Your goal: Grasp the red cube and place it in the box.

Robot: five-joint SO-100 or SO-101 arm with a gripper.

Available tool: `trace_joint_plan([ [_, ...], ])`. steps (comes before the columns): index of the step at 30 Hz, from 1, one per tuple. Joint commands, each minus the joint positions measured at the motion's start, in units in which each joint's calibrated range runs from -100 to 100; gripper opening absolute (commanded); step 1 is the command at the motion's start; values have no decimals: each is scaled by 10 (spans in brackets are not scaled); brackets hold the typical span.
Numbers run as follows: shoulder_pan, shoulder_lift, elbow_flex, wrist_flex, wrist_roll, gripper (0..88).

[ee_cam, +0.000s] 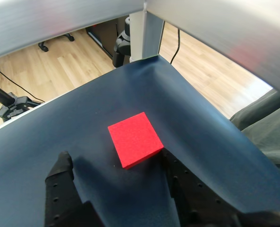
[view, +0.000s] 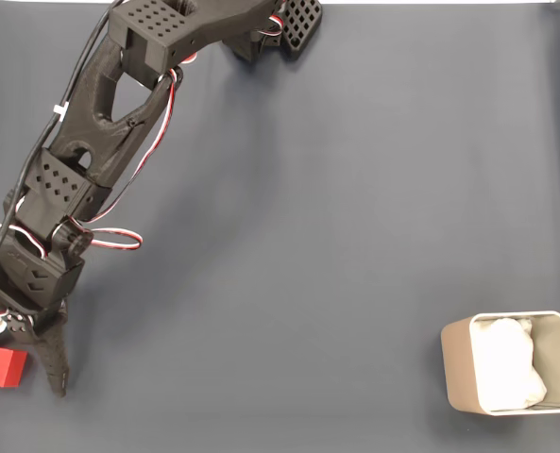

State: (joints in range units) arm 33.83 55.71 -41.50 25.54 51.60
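From the wrist view I have the black two-finger gripper (ee_cam: 116, 170) spread wide with nothing held, one finger (ee_cam: 59, 179) well left of the small matte bright-red cube (ee_cam: 135, 139) and the other at its right corner. The cube sits on the dark blue mat (view: 308, 236) between and just ahead of the fingertips, turned corner-on to them. In the fixed view it lies at the left edge, well apart from the beige rounded-corner box (view: 457, 363) with crumpled white paper (view: 508, 366) at lower right.

Red cube (ee_cam: 135, 139) on dark mat (ee_cam: 201, 142), between spread gripper (ee_cam: 117, 163) fingers.
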Motion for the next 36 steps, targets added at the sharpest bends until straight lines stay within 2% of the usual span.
trace_joint_plan([
  [1,-8,-57,-6,-5,-6,413],
  [36,-28,-98,14,-4,-3,419],
])
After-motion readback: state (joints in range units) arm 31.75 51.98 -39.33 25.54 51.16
